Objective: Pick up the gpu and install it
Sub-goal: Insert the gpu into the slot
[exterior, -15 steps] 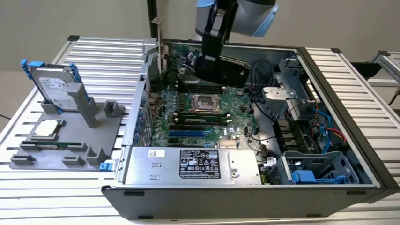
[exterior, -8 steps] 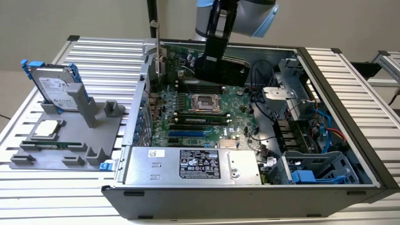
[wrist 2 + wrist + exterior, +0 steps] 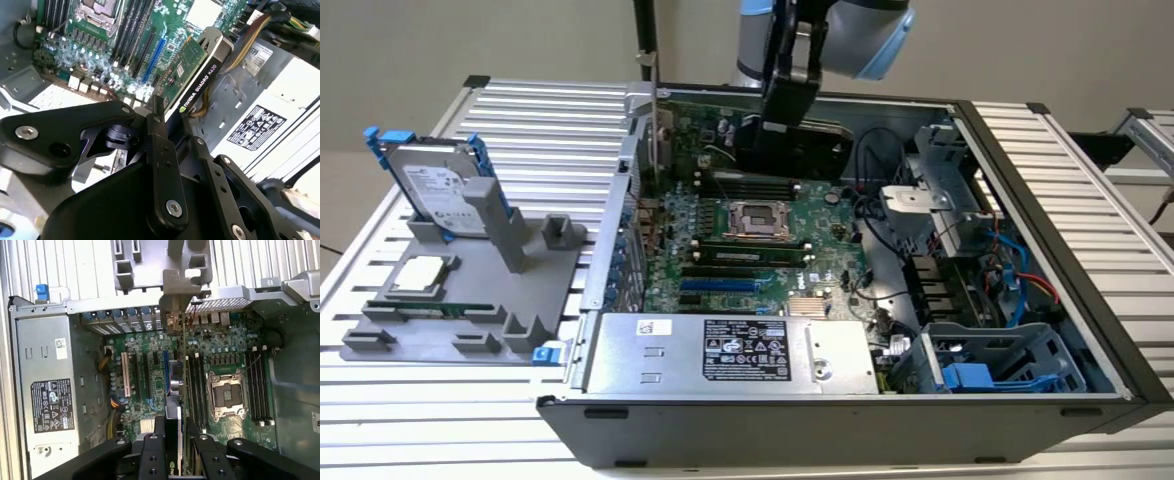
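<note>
My gripper [image 3: 783,108] hangs over the middle of the open computer case [image 3: 1067,250], shut on the gpu [image 3: 790,148]. In the exterior view the gpu shows as a dark card held on edge above the green motherboard [image 3: 761,250]. The second wrist view shows the gpu [image 3: 192,70] as a green board with a black shroud, clamped between my fingers [image 3: 159,120]. In the first wrist view the gpu [image 3: 181,385] appears edge-on with its silver bracket [image 3: 176,302] toward the case's rear wall. It hovers beside the blue slot [image 3: 165,372], and the gripper [image 3: 177,427] holds its middle.
A silver power supply [image 3: 720,355] fills the case's near corner, with a drive cage [image 3: 987,365] and cables [image 3: 1014,260] at the exterior view's right. The CPU socket [image 3: 754,220] and memory slots sit mid-board. A grey fixture [image 3: 467,300] outside holds a hard drive [image 3: 440,185] with blue rails.
</note>
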`<control>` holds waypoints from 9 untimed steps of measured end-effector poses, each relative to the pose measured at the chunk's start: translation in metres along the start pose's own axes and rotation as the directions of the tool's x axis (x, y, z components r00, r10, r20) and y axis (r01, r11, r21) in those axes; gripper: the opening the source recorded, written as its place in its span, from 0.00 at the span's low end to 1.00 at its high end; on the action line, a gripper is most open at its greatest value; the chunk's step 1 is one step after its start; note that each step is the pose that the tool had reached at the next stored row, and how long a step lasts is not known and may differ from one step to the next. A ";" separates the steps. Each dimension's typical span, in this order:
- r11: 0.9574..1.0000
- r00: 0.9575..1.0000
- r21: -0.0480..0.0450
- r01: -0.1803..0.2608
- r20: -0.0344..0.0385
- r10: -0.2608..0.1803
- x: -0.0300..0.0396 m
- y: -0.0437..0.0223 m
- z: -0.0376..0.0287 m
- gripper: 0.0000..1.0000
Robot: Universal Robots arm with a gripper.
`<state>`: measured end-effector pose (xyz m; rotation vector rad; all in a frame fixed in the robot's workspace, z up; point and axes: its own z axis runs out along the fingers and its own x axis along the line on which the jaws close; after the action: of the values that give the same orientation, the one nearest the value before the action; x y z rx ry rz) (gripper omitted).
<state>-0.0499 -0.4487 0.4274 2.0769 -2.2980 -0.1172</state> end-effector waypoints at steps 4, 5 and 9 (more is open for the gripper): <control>0.998 0.998 -0.001 0.055 -0.005 -0.055 0.0000 0.0000 -0.0001 0.00; 0.998 0.998 -0.002 0.067 -0.006 -0.067 0.0000 0.0000 -0.0001 0.00; 0.993 0.993 -0.003 0.116 -0.010 -0.116 0.0000 0.0000 -0.0001 0.00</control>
<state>-0.0499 -0.4487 0.4276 2.2045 -2.1698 -0.1130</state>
